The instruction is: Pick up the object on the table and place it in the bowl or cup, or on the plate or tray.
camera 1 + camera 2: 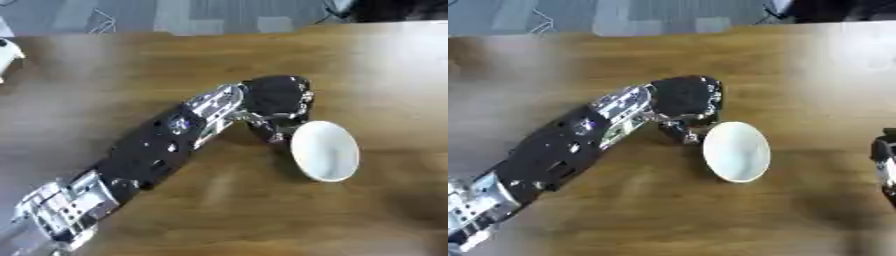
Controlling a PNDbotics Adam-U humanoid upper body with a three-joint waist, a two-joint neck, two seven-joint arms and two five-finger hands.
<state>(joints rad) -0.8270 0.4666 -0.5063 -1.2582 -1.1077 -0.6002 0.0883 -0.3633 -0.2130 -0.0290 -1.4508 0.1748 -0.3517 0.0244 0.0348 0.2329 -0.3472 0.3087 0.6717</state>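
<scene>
Silver joints of the left arm (61,210) enter at the lower left corner of the left eye view, partly cut off by the frame. From there the black forearm runs diagonally up toward the middle of the brown wooden surface (219,220). Its left hand (278,100) sits near the centre of the surface, fingers curled downward beside a white bowl (325,151). The bowl stands upright, its hollow facing the camera, and its upper rim meets the fingertips. Whether the fingers actually pinch the rim or merely touch it cannot be told, because the back of the hand hides the contact. No other loose object can be made out; anything under the palm is hidden. At the left edge a white shape (7,56) is cut off and unidentifiable.

Right eye view: the same arm, hand and upright bowl appear, shifted left. At the right edge of the surface a dark part of the right hand (884,159) shows, mostly cut off, so its fingers cannot be read. Grey floor (623,15) lies beyond the far edge.
</scene>
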